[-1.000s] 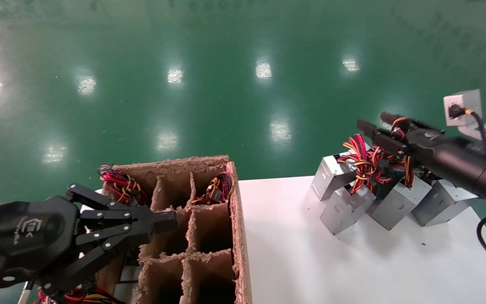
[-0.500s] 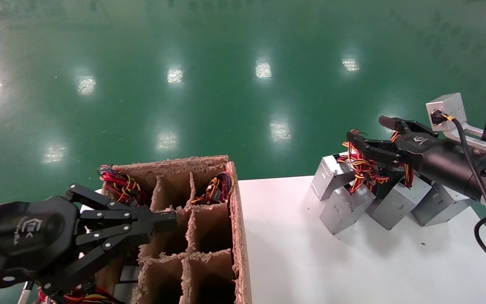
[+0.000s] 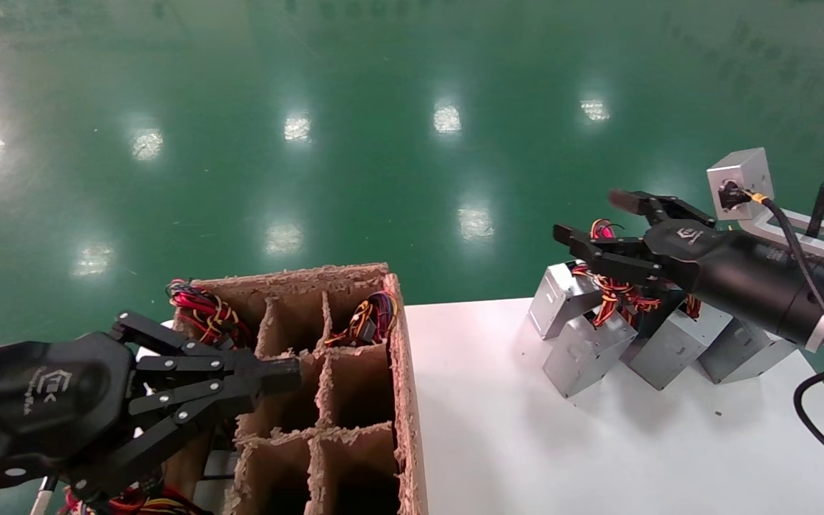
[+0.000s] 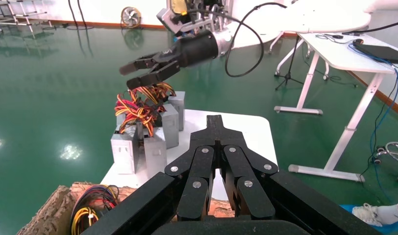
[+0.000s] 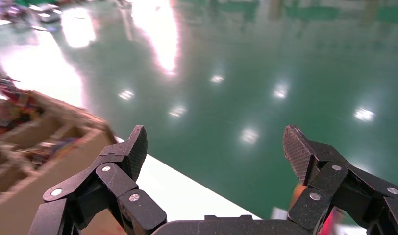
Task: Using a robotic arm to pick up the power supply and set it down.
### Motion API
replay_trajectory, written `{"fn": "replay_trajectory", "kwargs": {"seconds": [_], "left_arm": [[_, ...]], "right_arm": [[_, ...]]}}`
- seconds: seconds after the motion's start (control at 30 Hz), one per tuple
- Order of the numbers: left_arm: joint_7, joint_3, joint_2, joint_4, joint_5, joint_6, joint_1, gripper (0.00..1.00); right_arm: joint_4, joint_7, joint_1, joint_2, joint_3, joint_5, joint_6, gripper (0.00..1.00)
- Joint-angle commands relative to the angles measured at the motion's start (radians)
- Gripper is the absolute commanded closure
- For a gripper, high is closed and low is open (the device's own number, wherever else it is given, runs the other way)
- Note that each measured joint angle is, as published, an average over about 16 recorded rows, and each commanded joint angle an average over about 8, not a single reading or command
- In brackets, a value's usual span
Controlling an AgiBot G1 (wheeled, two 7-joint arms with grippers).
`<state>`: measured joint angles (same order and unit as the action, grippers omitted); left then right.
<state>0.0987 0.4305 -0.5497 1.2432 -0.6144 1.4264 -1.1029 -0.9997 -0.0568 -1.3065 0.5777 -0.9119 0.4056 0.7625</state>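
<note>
Several silver-grey power supplies (image 3: 584,352) stand clustered at the far right corner of the white table (image 3: 498,429), their red, yellow and black wires (image 3: 616,293) bunched on top. My right gripper (image 3: 589,214) hovers just above that cluster, pointing left, open and empty. The right wrist view shows its jaws (image 5: 215,144) spread wide over green floor and the table edge. The left wrist view shows the cluster (image 4: 138,147) below the right gripper (image 4: 128,77). My left gripper (image 3: 290,375) is shut and empty, parked over the cardboard box.
A divided cardboard box (image 3: 399,357) stands against the table's left side, with wire bundles (image 3: 204,311) showing in its far cells. Green floor lies beyond the table's far edge. A black cable (image 3: 823,400) hangs from the right arm.
My right gripper has moved left and slightly up, out of the wire bundle, and has opened wider. The left arm has not moved.
</note>
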Motion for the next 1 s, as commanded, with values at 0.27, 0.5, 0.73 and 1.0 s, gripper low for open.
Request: {"fn": "replay_trajectory", "kwargs": {"seconds": [0.27,0.5,0.73,1.0], "left_arm": [[0.000,0.000,0.000,0.000,0.000,0.000,0.000,0.00],[0.000,0.000,0.000,0.000,0.000,0.000,0.000,0.00],[0.000,0.000,0.000,0.000,0.000,0.000,0.000,0.00],[0.000,0.000,0.000,0.000,0.000,0.000,0.000,0.00]], "right_arm": [[-0.052,0.045,0.042,0.006,0.116,0.060,0.134,0.00],[-0.093,0.080,0.076,0.011,0.206,0.106,0.239,0.00],[-0.133,0.115,0.109,0.016,0.296,0.152,0.344,0.00],[-0.179,0.154,0.146,0.021,0.397,0.204,0.461,0.00]]}}
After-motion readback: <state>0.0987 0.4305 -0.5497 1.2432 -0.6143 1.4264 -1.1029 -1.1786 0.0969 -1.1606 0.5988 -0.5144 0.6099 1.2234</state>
